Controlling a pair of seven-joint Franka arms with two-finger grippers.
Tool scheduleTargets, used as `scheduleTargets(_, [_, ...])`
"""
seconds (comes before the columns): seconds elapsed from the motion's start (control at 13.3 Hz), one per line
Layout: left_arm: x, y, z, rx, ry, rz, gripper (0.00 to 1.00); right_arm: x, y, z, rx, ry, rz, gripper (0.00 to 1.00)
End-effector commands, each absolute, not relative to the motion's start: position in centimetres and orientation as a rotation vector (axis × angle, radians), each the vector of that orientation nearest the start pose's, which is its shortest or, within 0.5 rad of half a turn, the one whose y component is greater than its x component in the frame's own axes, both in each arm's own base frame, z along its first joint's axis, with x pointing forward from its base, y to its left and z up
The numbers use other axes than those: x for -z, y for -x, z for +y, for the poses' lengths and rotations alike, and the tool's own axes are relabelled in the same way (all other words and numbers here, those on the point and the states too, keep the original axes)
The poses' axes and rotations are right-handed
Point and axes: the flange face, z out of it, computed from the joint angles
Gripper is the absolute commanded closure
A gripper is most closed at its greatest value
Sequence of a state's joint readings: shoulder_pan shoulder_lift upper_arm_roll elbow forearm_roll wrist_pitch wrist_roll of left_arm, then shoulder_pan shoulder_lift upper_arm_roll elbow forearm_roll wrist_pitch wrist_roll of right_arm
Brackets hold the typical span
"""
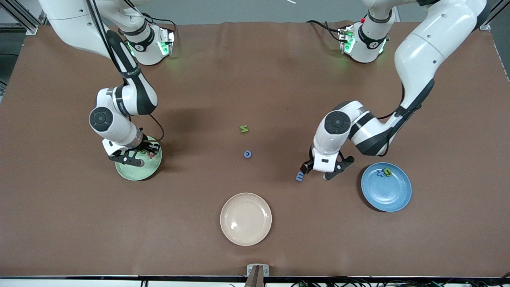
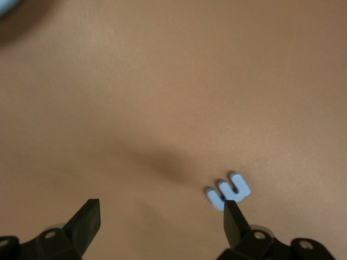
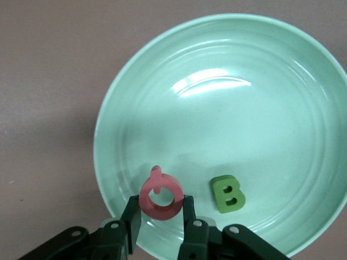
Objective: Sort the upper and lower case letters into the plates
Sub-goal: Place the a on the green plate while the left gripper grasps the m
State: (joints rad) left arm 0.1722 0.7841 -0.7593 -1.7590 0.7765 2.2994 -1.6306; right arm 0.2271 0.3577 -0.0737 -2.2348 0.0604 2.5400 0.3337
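Two claws low. Right claw [image 3: 160,216] pinches red letter [image 3: 158,198] over pale green plate [image 3: 271,81], just inside its rim, green B [image 3: 227,194] beside. Left claw [image 2: 162,216] spread wide over bare tabletop [image 2: 162,81]; blue letter [image 2: 227,189] lies near one finger [image 2: 234,219].

We see a brown table [image 1: 255,71] covering most of the front view. A grey floor [image 1: 239,10] borders its upper edge. Metal framing [image 1: 24,18] stands at the corners, and cables [image 1: 358,284] run along the lower edge.
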Motion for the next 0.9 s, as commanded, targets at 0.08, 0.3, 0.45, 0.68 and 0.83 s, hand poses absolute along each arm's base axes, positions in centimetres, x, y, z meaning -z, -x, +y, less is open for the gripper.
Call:
scheduleTargets(0.08, [-18.7, -58.6, -36.8, 0.144, 2.850, -1.365, 0.01, -20.1, -53.3, 7.1, -0.077, 3.126, 0.300, 0.01])
scheduleTargets(0.3, [-18.3, -59.1, -37.6, 0.158, 2.796, -1.449, 0.01, -21.0, -53.7, 6.9, -0.092, 3.116, 0.331, 0.00])
scheduleTargets(0.45, [-18.4, -59.1, -37.7, 0.155, 2.796, -1.453, 0.01, -22.6, -54.3, 8.9, -0.143, 3.100, 0.385, 0.00])
scheduleTargets(0.68, [-18.0, -59.6, -36.7, 0.149, 2.750, -1.524, 0.01, -24.3, -54.5, 15.7, -0.128, 3.075, 0.517, 0.00])
scheduleTargets(0.83, [-17.7, -59.7, -36.4, 0.148, 2.714, -1.577, 0.01, -25.7, -53.9, 22.3, -0.093, 3.028, 0.644, 0.00])
